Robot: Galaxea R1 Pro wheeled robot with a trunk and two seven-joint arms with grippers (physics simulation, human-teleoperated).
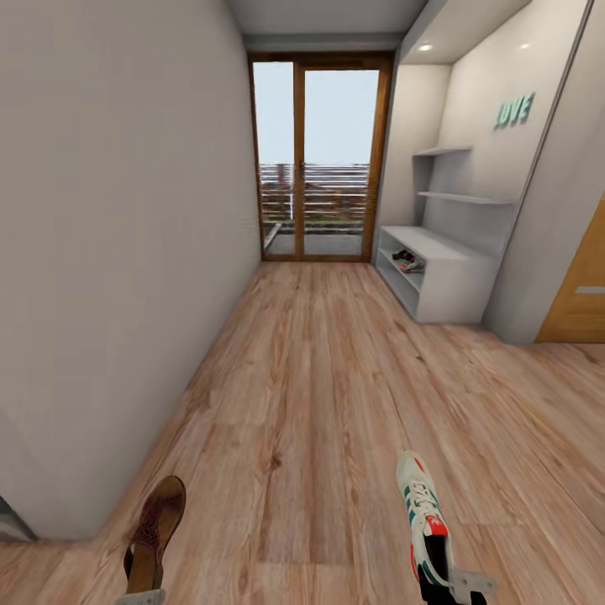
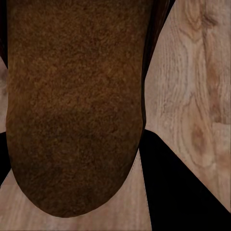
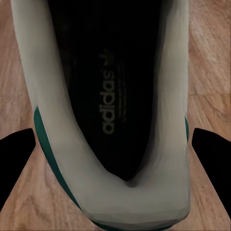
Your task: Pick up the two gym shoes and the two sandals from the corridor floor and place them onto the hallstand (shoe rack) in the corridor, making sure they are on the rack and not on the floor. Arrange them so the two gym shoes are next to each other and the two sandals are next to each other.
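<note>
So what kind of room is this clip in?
Most likely a home entrance corridor: a narrow wood-plank floor runs to a glass door, with a low shoe rack under "LOVE" letters along one wall.

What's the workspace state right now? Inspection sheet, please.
Surface: corridor floor, light wood planks.
Job's things: sandal and gym shoe both carried; hallstand far right, with footwear on an open shelf, too small to identify.
Clutter: nothing seen.
Claws: left claw shut on sandal; right claw shut on gym shoe's heel.
Cables: nothing seen.
Surroundings: glass door ahead, LOVE letters above hallstand, wooden door at right.
</note>
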